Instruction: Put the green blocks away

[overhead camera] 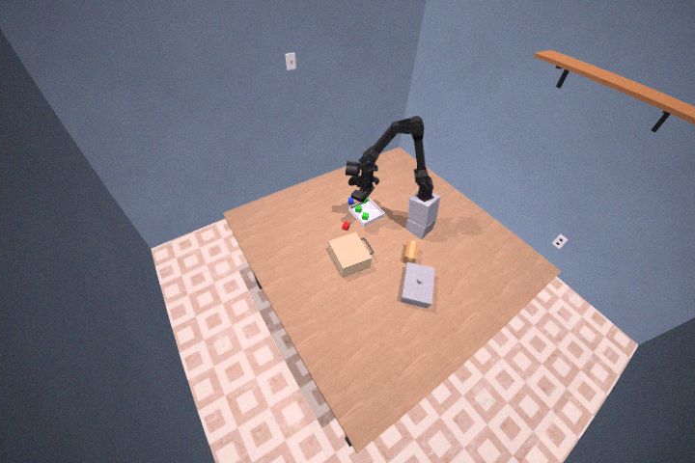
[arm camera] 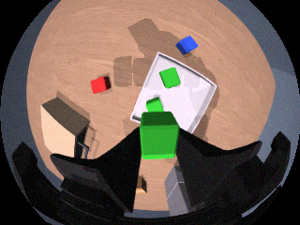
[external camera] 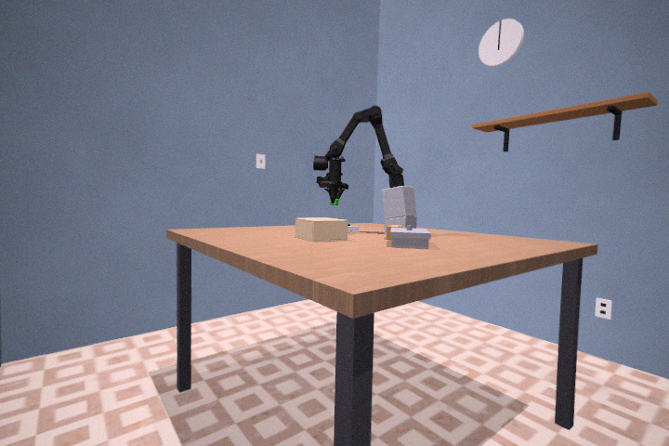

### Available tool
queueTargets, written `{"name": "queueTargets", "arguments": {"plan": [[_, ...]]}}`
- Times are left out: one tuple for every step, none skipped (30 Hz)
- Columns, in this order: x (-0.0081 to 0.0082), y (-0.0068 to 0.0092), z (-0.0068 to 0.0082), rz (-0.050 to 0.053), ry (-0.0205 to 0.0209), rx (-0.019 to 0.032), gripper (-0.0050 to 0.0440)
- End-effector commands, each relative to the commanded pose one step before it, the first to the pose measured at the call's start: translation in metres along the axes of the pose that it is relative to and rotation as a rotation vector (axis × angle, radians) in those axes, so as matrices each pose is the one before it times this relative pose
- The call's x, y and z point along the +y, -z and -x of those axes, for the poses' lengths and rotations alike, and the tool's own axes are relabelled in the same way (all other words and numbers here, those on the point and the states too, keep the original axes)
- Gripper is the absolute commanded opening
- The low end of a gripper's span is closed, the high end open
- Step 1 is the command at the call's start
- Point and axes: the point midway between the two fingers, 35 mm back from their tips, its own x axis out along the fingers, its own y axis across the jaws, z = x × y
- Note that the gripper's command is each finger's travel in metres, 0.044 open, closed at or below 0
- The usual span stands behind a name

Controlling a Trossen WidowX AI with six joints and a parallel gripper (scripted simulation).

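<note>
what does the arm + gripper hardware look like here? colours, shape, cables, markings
The arm is matte black throughout: slim links with chunkier joint housings, standing on a light grey blocky pedestal. A boxy black module juts from the wrist. The gripper has two flat, dark, wedge-shaped fingers. No cables or markings are discernible at this resolution.

Partly hidden behind the held green block (arm camera: 157, 138): a second green block (arm camera: 154, 104) in the white basket (arm camera: 202, 103), its upper part showing. Hidden in the exterior view behind the tan box (external camera: 321, 229): nearly all of the basket. Cut off at the wrist view's dark rim: claw (arm camera: 159, 157) bases. Too small to read in the top view: basket contents.
</note>
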Motion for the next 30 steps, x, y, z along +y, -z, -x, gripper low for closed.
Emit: {"name": "queueTargets", "arguments": {"plan": [[-0.01549,0.00891,-0.00151,-0.2891,0.00057,0.00467,0.0],[0.0,0.0,0.0,-0.0667,0.0,0.0,0.0],[-0.00982,0.00189,0.0,-0.0667,0.0,0.0,0.0],[-0.00992,0.00123,0.0,-0.0667,0.0,0.0,0.0],[-0.00998,0.00056,0.0,-0.0667,0.0,0.0,0.0],[-0.00094,-0.00001,0.0,-0.0667,0.0,0.0,0.0],[0.0,0.0,0.0,-0.0667,0.0,0.0,0.0],[0.0,0.0,0.0,-0.0667,0.0,0.0,0.0],[0.0,0.0,0.0,-0.0471,0.0,0.0,0.0],[0.0,0.0,0.0,0.0,0.0,0.0,0.0],[0.0,0.0,0.0,0.0,0.0,0.0,0.0],[-0.0099,-0.00139,0.0,-0.0667,0.0,0.0,0.0],[-0.00979,-0.00204,0.0,-0.0667,0.0,0.0,0.0],[-0.00949,-0.00265,0.0,-0.0667,0.0,0.0,0.0],[0.0,0.0,0.0,-0.0667,0.0,0.0,0.0],[0.0,0.0,0.0,-0.0667,0.0,0.0,0.0],[0.0,0.0,0.0,-0.0634,0.0,0.0,0.0],[0.0,0.0,0.0,0.0,0.0,0.0,0.0],[0.0,0.0,0.0,0.0,0.0,0.0,0.0],[0.0,0.0,0.0,0.0,0.0,0.0,0.0],[0.0,0.0,0.0,0.0,0.0,0.0,0.0],[0.0,0.0,-0.00667,0.0,0.0,0.0,0.0],[0.0,0.0,-0.00667,0.0,0.0,0.0,0.0],[0.0,0.0,-0.00667,0.0,0.0,0.0,0.0],[0.0,0.0,-0.00667,0.0,0.0,0.0,0.0],[0.0,0.0,-0.00667,0.0,0.0,0.0,0.0],[0.0,0.0,0.0,0.0,0.0,0.0,0.0],[0.0,0.0,0.0,0.0,0.0,0.0,0.0],[0.0,0.0,-0.00667,0.0,0.0,0.0,0.0],[0.0,0.0,-0.00667,0.0,0.0,0.0,0.0]]}}
